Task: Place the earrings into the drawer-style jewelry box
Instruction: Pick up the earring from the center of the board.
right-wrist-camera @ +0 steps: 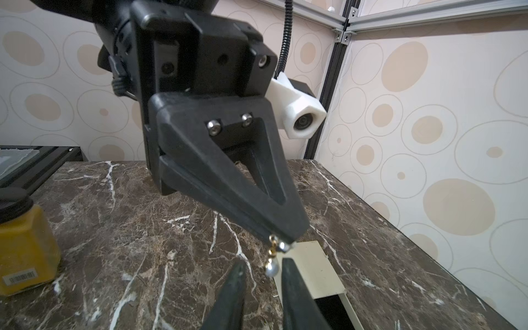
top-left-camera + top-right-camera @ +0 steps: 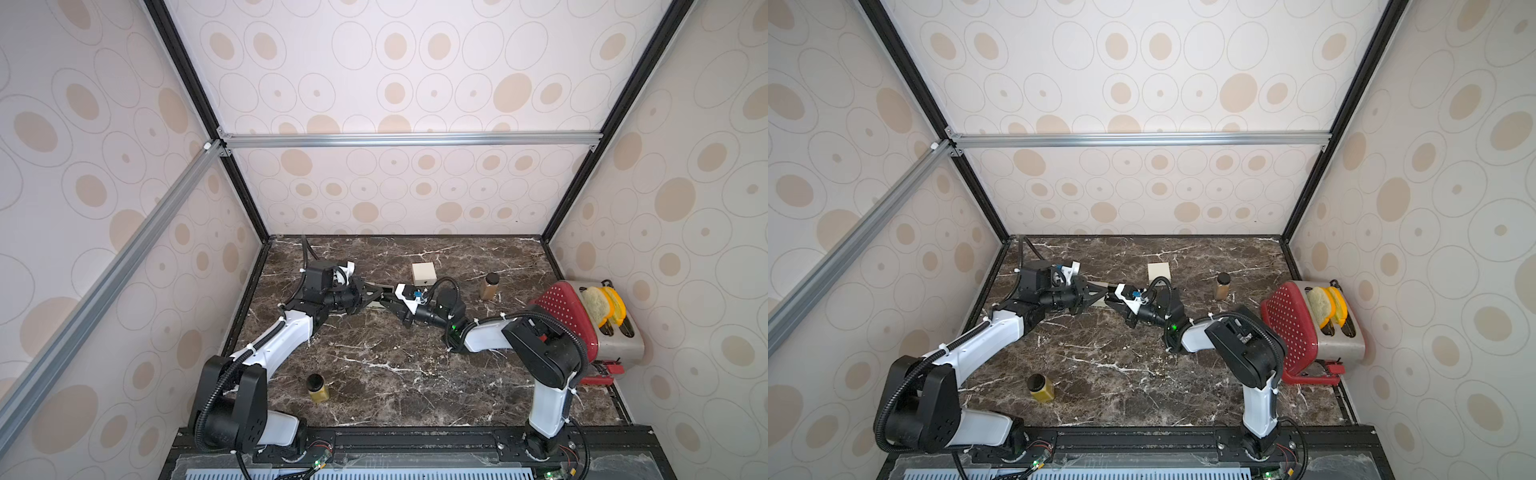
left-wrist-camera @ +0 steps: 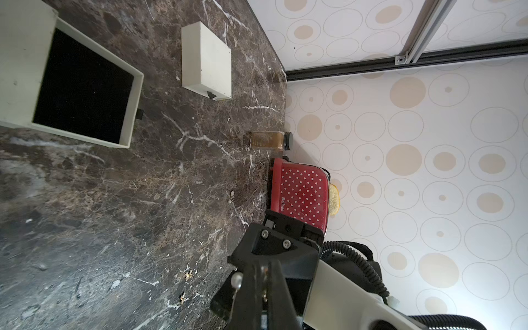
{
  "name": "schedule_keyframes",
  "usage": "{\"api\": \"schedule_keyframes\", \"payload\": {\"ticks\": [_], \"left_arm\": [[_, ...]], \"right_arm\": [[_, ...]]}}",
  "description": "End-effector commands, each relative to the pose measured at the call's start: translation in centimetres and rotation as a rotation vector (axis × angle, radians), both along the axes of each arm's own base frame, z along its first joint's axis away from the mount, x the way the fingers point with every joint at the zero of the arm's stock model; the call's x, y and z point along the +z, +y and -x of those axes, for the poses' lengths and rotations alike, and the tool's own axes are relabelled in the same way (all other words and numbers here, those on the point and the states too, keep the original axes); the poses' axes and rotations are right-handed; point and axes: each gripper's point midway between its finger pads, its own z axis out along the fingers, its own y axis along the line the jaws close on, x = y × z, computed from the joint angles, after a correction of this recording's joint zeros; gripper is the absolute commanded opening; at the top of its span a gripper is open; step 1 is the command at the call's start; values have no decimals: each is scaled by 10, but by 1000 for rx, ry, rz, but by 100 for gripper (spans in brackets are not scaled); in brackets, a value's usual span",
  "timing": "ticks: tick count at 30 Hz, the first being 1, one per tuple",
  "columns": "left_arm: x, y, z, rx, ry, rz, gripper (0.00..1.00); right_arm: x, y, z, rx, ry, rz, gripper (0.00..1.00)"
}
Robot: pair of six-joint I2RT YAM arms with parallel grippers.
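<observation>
A pearl drop earring [image 1: 272,264] is clamped between the closed tips of the left gripper [image 1: 285,237], just above the drawer-style jewelry box [image 1: 311,265], whose drawer [image 3: 135,98] is pulled open. The jaws of the right gripper [image 1: 263,264] are held apart, flanking the pearl.

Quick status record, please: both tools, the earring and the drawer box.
left tool: shut, pinching the earring's top
earring: pearl drop hanging below the left tool's tips, above the table
right tool: open, fingers either side of the pearl, not closed on it
drawer: pulled out, black lining, no earring seen inside
closed box: farther back, untouched
task status: earring not yet in the drawer
</observation>
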Motion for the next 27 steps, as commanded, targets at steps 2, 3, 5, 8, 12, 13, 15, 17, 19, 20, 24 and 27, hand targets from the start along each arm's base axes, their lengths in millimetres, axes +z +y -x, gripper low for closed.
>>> {"api": "schedule_keyframes", "payload": {"ticks": [2, 3, 5, 8, 12, 13, 15, 17, 19, 20, 24, 27], "left_arm": [[15, -1, 3, -16, -63, 14, 0], [15, -1, 3, -17, -64, 14, 0], [15, -1, 3, -18, -64, 14, 0], [15, -1, 3, -18, -62, 14, 0], [15, -1, 4, -18, -62, 13, 0], [15, -1, 4, -18, -63, 13, 0], [15, -1, 4, -19, -63, 13, 0], [15, -1, 4, -19, -63, 13, 0], [14, -1, 4, -20, -63, 12, 0], [14, -1, 4, -20, -63, 12, 0], [14, -1, 4, -21, -62, 13, 0], [14, -2, 4, -21, -62, 13, 0]], "right_arm": [[4, 3, -2, 24, -5, -14, 23], [4, 3, -1, 25, -3, -13, 22], [4, 3, -1, 29, -4, -13, 21], [4, 4, -1, 34, 1, -12, 21], [4, 4, -1, 35, 2, -12, 20], [5, 5, -1, 36, 0, -14, 20], [4, 5, -1, 36, 3, -14, 20], [4, 5, 0, 41, 4, -12, 20], [4, 5, 0, 43, 5, -12, 20], [4, 5, 0, 42, 6, -11, 19], [3, 4, 0, 45, 8, -11, 14], [4, 4, 1, 48, 10, -11, 11]]}}
